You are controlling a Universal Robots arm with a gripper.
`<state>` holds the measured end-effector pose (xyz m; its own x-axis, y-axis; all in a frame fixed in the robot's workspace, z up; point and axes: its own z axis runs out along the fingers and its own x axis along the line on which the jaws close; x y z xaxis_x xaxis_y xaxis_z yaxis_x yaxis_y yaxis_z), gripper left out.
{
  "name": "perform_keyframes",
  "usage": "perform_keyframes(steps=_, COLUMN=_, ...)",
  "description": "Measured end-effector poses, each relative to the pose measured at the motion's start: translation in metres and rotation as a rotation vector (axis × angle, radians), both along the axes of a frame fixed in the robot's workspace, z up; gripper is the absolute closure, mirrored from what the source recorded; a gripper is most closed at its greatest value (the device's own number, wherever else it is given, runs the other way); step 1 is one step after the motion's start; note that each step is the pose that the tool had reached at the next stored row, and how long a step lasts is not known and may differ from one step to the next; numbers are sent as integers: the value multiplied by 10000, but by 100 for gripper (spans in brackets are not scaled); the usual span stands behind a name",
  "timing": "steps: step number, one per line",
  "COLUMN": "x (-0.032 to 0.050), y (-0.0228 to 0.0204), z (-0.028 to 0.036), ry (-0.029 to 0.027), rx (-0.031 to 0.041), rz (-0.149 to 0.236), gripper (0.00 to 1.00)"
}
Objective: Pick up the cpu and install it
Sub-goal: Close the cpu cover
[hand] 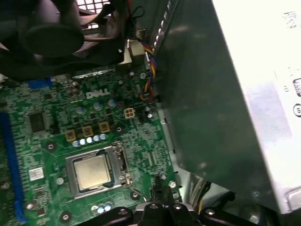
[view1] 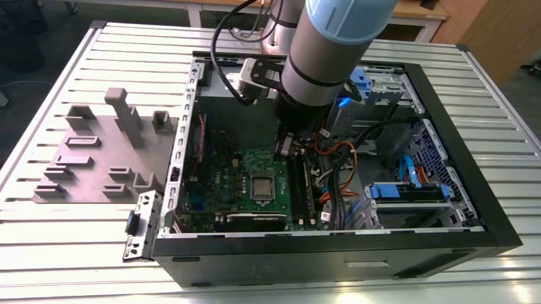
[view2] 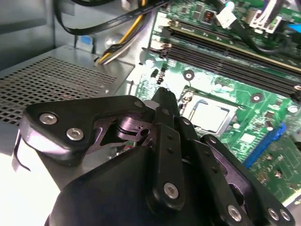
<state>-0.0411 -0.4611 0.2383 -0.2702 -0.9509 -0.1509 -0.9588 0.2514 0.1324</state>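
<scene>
Gripper (view2: 162, 101) linkage nearest lens in second wrist view, fingers drawn together to narrow tip, holding nothing; tip hovers over green motherboard (hand: 47, 117) just beside socket frame (hand: 96, 170), apart from it; one cpu (hand: 92, 171) lies flat inside frame, square, no long axis; one arm, one board

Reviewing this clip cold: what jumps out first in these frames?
The big grey and blue robot arm plunging into the open black computer case on the slatted metal table dominates the exterior view. Beneath it lies the green motherboard, with the cpu sitting in its silver socket frame, the gripper just beside that frame. On the exterior view's left, a grey fixture block rests on the table.
</scene>
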Motion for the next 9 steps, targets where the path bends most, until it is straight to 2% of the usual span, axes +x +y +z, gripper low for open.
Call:
perform_keyframes(steps=5, x=-1, y=-7, z=5, ry=-1, rx=-161, rz=13, gripper=89)
perform_keyframes(steps=9, x=-1, y=-10, z=5, ry=-6, rx=-185, rz=18, gripper=89)
